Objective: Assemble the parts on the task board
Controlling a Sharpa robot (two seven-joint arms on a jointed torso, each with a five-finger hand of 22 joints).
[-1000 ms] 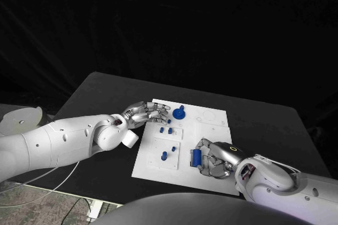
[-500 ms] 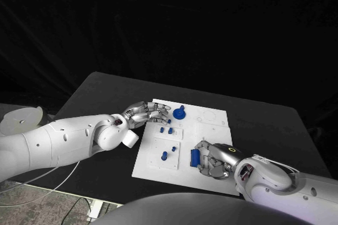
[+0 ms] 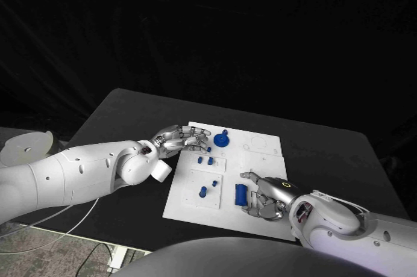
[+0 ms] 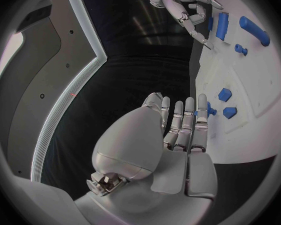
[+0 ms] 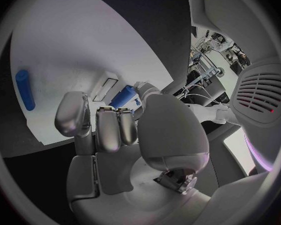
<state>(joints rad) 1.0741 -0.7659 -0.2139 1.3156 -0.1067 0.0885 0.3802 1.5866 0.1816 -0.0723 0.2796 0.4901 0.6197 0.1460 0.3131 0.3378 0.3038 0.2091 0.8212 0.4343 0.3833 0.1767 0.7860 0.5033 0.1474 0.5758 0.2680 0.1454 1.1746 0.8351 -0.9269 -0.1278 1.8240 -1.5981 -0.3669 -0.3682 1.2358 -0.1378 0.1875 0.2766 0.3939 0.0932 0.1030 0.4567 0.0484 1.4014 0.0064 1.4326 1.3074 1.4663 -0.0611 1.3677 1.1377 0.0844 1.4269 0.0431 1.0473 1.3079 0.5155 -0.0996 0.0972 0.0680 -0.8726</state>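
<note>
Silver right hand (image 3: 266, 197) is curling beside the blue cylinder (image 3: 239, 194), seemingly holding nothing; left hand (image 3: 178, 140) is hovering over the task board (image 3: 265, 162) edge, fingers curled, empty.

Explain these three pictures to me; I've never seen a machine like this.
A two-armed robot works at a black table. One picture looks down from its head; the round ones come from cameras at each wrist. On the table lies a white task board carrying small blue parts. The left hand hovers over the board's far left edge, beside a round blue part; it seems to hold nothing. The right hand hovers over the board near a long blue cylinder. Its fingers curl by a blue piece; whether they grip it is unclear.
</note>
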